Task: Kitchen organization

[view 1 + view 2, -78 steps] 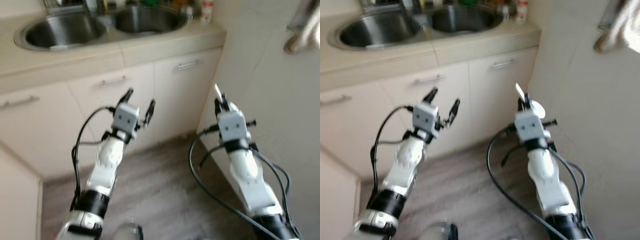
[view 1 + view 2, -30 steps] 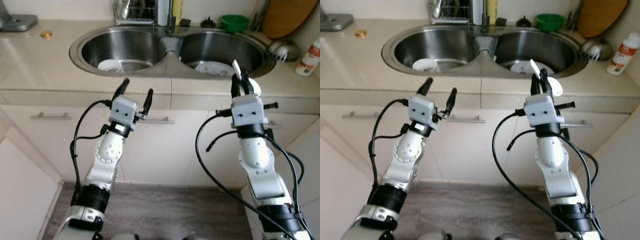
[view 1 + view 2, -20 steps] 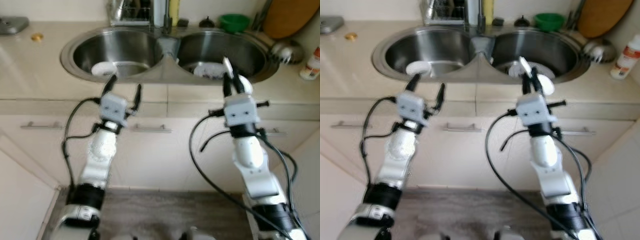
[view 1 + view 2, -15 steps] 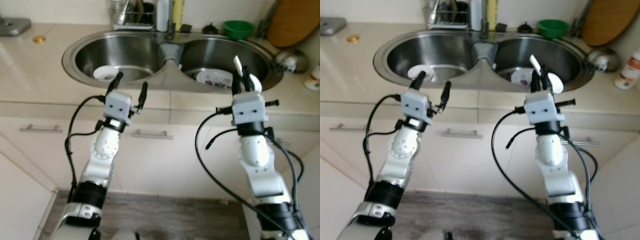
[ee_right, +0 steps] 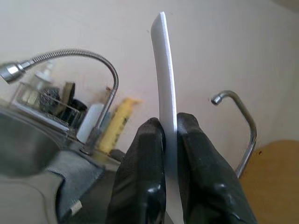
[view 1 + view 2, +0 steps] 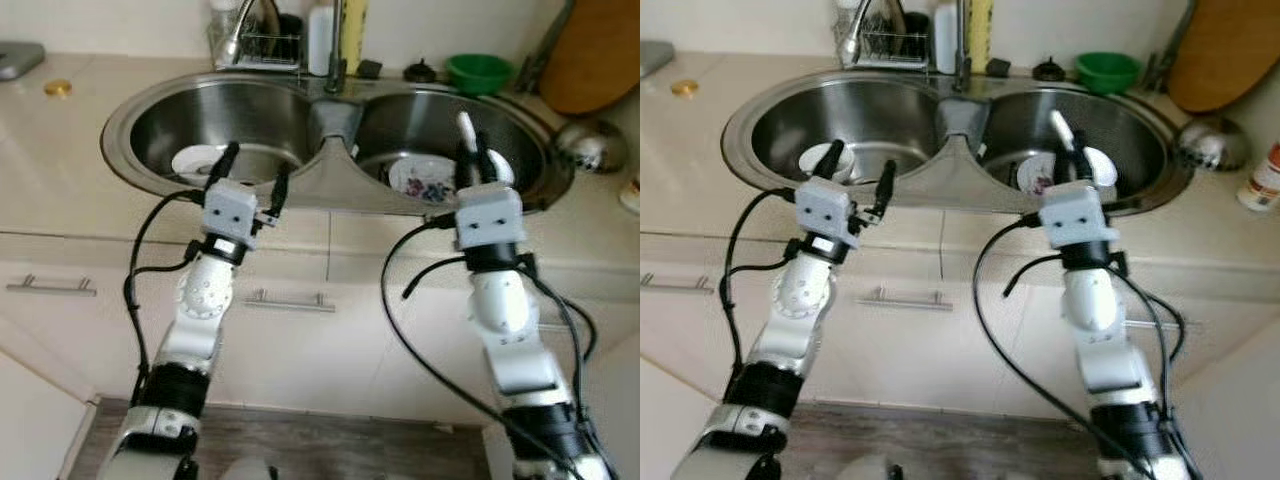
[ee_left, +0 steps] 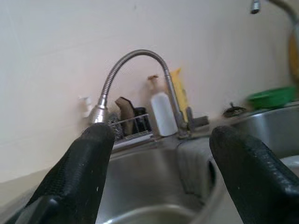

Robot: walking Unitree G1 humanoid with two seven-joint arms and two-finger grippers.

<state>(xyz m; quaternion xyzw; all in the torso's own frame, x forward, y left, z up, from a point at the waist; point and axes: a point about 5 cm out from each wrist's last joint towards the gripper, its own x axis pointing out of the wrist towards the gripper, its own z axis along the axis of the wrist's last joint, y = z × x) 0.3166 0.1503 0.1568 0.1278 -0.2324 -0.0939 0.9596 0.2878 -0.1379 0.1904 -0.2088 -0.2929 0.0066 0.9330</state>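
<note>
Spanning the beige counter [image 6: 60,150]: a double sink [image 6: 330,120].

Both my silver arms are raised forward, forearms angled up, wrists level with each other. My left gripper [image 6: 251,170] has its two black fingers [image 7: 79,172] spread wide apart, with nothing between them. My right gripper [image 6: 474,158] has its fingers [image 5: 142,182] pressed together on the edge of a white plate, which stands upright from the fingertips.
</note>
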